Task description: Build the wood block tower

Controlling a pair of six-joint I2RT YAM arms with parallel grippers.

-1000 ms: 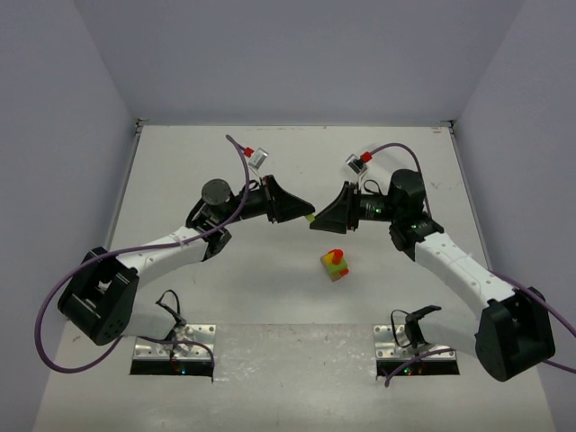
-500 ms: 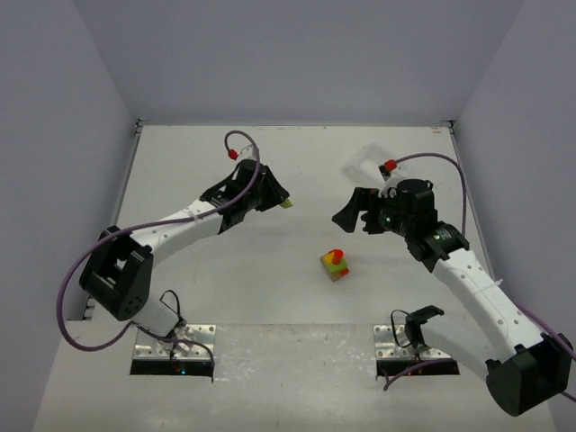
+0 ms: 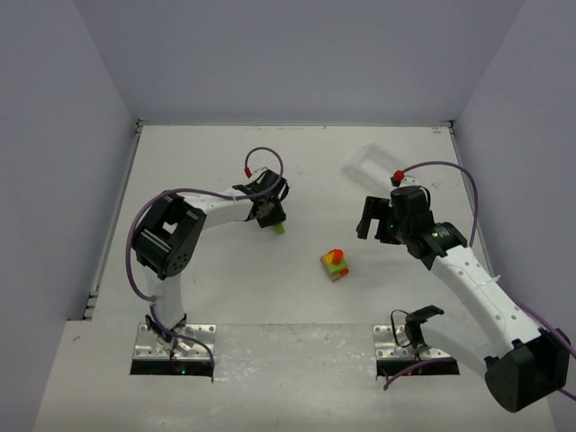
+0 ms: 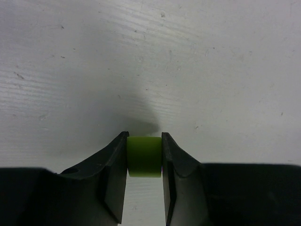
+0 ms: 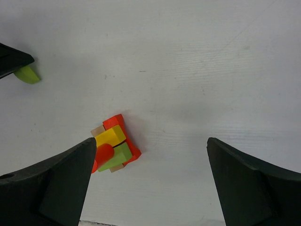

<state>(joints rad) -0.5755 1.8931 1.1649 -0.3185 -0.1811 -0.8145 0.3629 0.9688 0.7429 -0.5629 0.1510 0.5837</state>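
Near the middle of the white table [image 3: 225, 306], the left gripper [image 3: 273, 219] pointed down with its 2 fingers closed on a lime-green block [image 4: 144, 156], low over the surface; whether it touched could not be told. Right of it and nearer the arm bases, the wood block tower [image 3: 335, 265] stood alone, a small stack of red, yellow, green and tan pieces. Farther right, the right gripper [image 3: 376, 220] hovered, its jaws spread wide and empty.
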